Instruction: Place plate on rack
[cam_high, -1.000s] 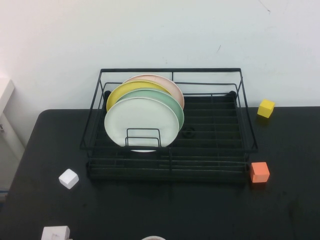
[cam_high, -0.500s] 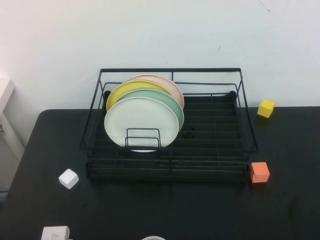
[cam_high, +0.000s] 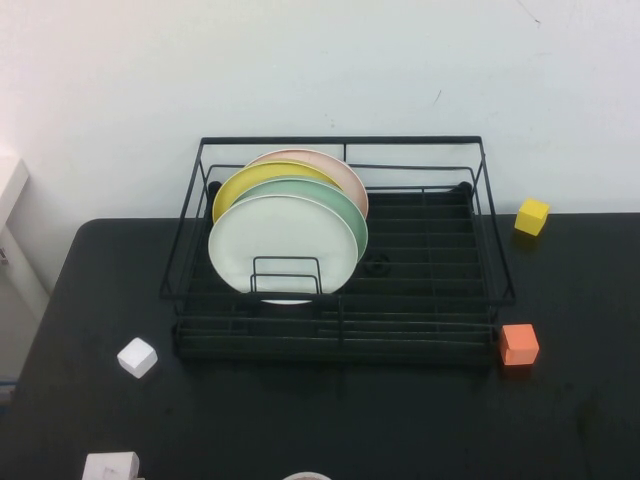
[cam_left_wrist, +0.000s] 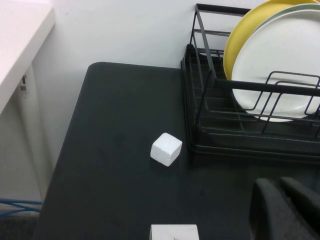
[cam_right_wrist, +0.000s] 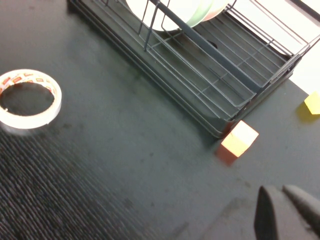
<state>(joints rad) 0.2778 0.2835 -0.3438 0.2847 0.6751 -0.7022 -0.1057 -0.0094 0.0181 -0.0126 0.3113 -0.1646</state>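
Observation:
The white plate (cam_high: 283, 245) stands upright at the front of the left side of the black wire rack (cam_high: 340, 141). Behind it stand a mint green plate (cam_high: 345, 205), a yellow plate (cam_high: 240, 188) and a pink plate (cam_high: 345, 175). The white plate also shows in the left wrist view (cam_left_wrist: 280, 60) and the right wrist view (cam_right_wrist: 177, 10). Neither gripper shows in the high view. My left gripper (cam_left_wrist: 277, 183) is shut and empty, low over the table in front of the rack's left corner (cam_left_wrist: 200, 135). My right gripper (cam_right_wrist: 280, 191) is shut and empty, near the rack's front right corner (cam_right_wrist: 210, 85).
A white cube (cam_high: 137, 357) lies front left of the rack, an orange cube (cam_high: 519, 344) at its front right corner, a yellow cube (cam_high: 532, 216) at the back right. A tape roll (cam_right_wrist: 29, 100) and a white block (cam_high: 110, 467) lie near the table's front edge.

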